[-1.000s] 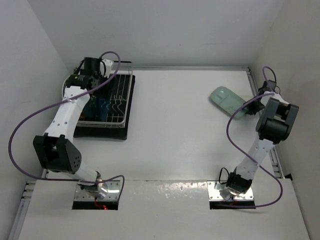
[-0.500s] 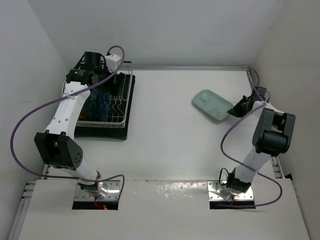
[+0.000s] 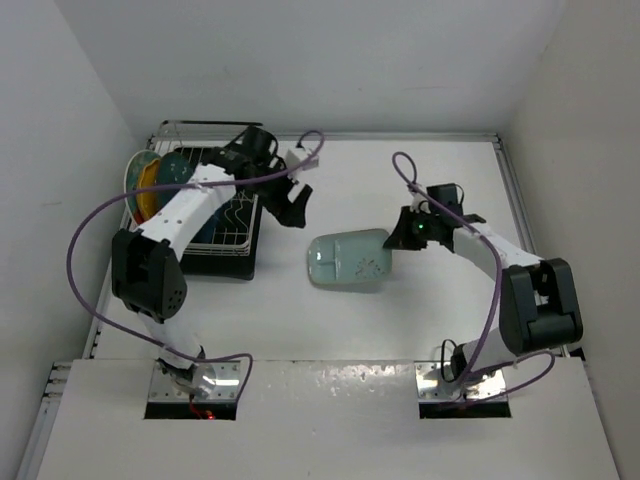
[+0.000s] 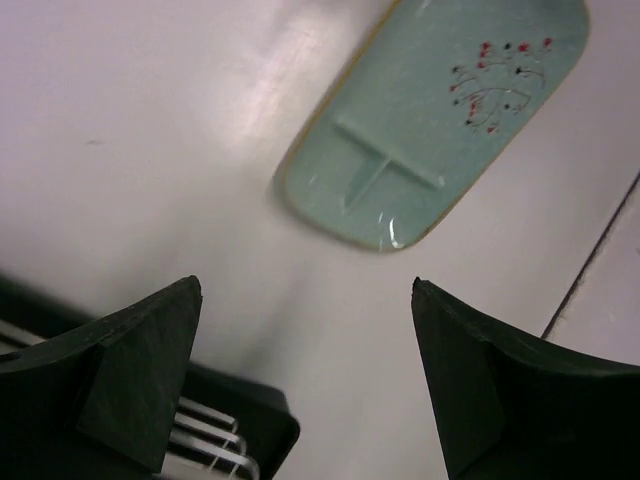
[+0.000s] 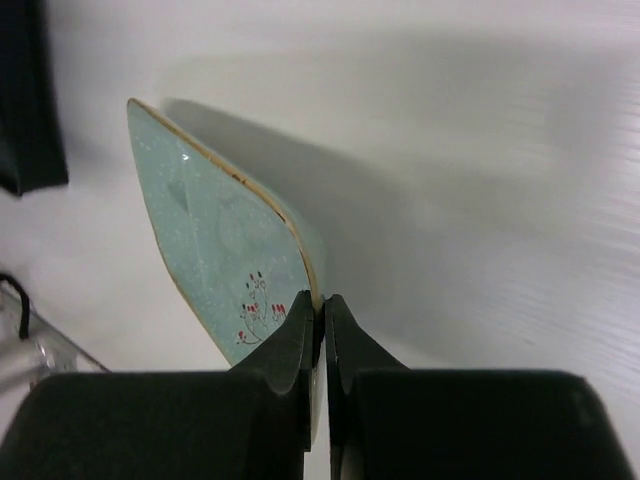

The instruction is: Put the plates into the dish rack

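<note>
the mint plate (image 3: 350,260) is near the middle of the tabletop (image 3: 330,325), to the right of the rack (image 3: 236,216) and apart from it. the right gripper (image 3: 398,238) is clamped on the plate's right-hand rim. in the right wrist view the two fingers of that gripper (image 5: 322,310) are pressed together on the thin gold-lined edge, next to a small red and black sprig painted on the plate (image 5: 225,260). the plate looks tilted there, with a shadow on the tabletop beyond it; whether its far end touches the tabletop i cannot tell.

the left gripper (image 3: 297,205) hangs over the tabletop just right of the rack, between the rack and the plate. its fingers are wide apart and hold nothing. in the left wrist view the gripper (image 4: 305,288) looks down on bare tabletop, with the plate (image 4: 440,120) ahead of it and a corner of the black tray (image 4: 250,435) and some rack wires at lower left.

in the rack, a yellow plate (image 3: 146,186) and a teal plate (image 3: 176,170) stand on edge at the far left end. the left arm crosses over the rack and hides much of it.
</note>
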Robot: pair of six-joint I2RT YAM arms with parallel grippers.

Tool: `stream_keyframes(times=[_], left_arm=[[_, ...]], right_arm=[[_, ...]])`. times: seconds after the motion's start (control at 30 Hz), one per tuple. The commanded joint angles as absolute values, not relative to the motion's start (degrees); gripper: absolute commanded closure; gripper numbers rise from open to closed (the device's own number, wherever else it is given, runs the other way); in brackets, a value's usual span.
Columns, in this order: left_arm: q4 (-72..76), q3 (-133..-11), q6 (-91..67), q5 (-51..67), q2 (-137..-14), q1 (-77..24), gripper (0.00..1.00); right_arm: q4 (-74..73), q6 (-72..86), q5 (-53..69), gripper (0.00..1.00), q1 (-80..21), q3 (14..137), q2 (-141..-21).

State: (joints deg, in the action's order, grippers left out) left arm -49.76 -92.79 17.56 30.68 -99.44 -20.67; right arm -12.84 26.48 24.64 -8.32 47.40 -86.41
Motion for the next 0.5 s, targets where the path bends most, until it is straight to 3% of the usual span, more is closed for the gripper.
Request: stream_keyframes(times=[0.0,0.27,0.43,0.47], left_arm=[[-47.0,-88.8,22.7,35.6,-100.6,-26.3,0.10],[-43.4,-87.3,25.3,37.6,-105.8,-31.1,0.15],[-42.4,-84.6,26.7,35.8,-106.3,-31.1,0.26],[-42.4,-83.9,26.7,35.8,-106.3,-31.1,0.36]], right_arm=[[-6.2,25.8,31.2,1.00,-13.1,48.7,-82.9],[-3.7,25.6,38.3,1.00,-19.5,52.3,-81.8],[-0.6,27.9,40.4,1.00,-19.4,50.8,-79.5],[3.2,28.9,41.1,1.00,-19.6,50.6,-79.0]])
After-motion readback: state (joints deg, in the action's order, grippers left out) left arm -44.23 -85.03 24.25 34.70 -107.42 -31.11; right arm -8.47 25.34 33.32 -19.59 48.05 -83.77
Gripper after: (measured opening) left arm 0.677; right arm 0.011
